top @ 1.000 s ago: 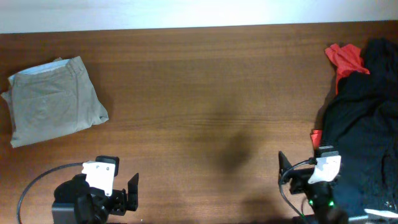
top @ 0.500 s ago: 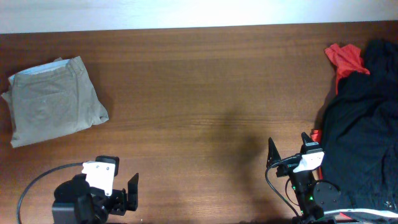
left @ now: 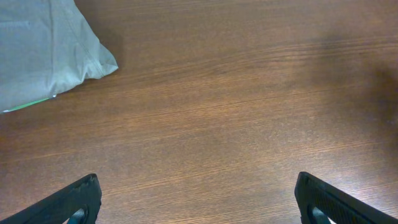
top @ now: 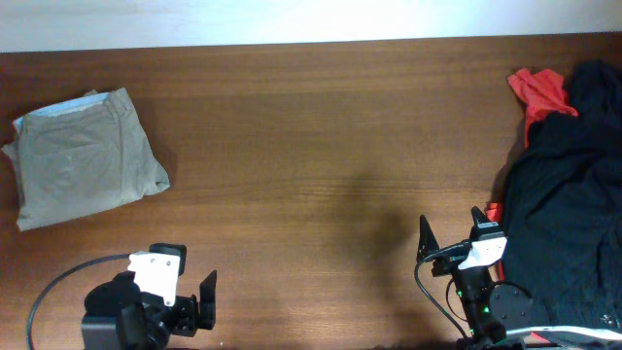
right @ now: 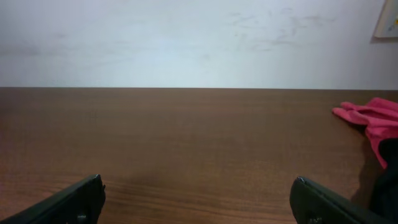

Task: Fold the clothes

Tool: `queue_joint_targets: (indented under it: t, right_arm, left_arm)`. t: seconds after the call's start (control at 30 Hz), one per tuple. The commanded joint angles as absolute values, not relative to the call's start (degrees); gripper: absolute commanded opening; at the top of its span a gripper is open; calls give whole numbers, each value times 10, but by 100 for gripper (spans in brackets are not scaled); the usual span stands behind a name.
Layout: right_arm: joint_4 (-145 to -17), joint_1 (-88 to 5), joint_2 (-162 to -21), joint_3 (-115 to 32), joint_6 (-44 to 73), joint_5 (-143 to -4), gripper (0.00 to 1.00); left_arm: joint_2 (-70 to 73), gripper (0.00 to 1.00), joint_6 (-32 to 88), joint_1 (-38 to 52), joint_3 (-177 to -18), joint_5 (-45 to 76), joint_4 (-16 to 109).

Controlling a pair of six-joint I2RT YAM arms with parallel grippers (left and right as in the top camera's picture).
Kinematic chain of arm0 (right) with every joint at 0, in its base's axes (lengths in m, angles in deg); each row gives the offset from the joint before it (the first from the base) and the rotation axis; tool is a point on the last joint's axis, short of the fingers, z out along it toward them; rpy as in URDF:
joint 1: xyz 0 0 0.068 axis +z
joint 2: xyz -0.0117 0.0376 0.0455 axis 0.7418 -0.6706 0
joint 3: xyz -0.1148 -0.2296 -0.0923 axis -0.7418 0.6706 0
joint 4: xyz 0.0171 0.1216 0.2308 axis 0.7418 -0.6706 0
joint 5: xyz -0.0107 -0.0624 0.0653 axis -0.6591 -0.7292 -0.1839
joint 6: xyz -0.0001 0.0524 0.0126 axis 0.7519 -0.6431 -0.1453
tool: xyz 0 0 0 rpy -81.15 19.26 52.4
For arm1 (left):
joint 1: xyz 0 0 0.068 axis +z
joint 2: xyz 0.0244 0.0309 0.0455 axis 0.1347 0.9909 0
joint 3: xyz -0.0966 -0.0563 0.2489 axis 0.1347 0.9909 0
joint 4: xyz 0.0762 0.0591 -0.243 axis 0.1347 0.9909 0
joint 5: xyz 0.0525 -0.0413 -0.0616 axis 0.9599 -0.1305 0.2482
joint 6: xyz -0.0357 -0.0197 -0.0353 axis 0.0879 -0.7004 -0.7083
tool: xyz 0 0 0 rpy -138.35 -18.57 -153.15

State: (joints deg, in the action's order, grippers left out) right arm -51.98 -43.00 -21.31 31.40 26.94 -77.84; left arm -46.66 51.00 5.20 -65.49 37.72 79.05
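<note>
The khaki trousers [top: 86, 157] are seen at about 10 o'clock on the wooden table [top: 321, 136], laid as a compact, roughly rectangular bundle. The waistband is turned toward 12 o'clock and a strip of pale lining shows along that edge. No leg is left trailing, and the layers appear stacked squarely, so the folding is judged done or very nearly done. At most a slight squaring of the 4 o'clock corner, which flares a little, could be left.

The left gripper [left: 196, 186] is parked at 7 o'clock by the near edge, well apart from the bundle. Its fingers are spread wide and nothing is held between them. In its wrist view only a corner of the bundle is caught, at 10 o'clock. The right gripper [right: 196, 186] is placed at 5 o'clock, likewise spread and empty, with bare table and a pale wall ahead of it.

A loose heap of black garments [top: 569, 204] is seen at 3 o'clock, with a red garment [top: 539, 92] at its 11 o'clock side. The heap is unfolded and lies just beside the right arm.
</note>
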Motion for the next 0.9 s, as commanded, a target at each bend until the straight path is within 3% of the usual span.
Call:
queue_joint_targets:
  t: [0.0, 0.3, 0.43, 0.6, 0.8, 0.87]
  right_arm:
    - [-524, -427, -207, 317, 267, -788, 99]
    - [-524, -427, -207, 317, 267, -788, 99]
    - [-524, -427, -207, 317, 267, -788, 99]
    - [-524, -427, -207, 317, 267, -788, 99]
    - [-524, -427, -207, 317, 267, -788, 99]
    - [-524, -427, -207, 317, 267, -788, 99]
  left_arm:
    - [-469, 99, 511, 54, -655, 381, 789]
    - [-476, 99, 511, 54, -652, 382, 788]
    - [-533, 99, 511, 54, -579, 383, 735]
    - [-675, 99, 504, 54, -351, 379, 503]
    - [-702, 99, 504, 55, -188, 383, 170]
    - [-702, 99, 505, 57, -182, 409, 151]
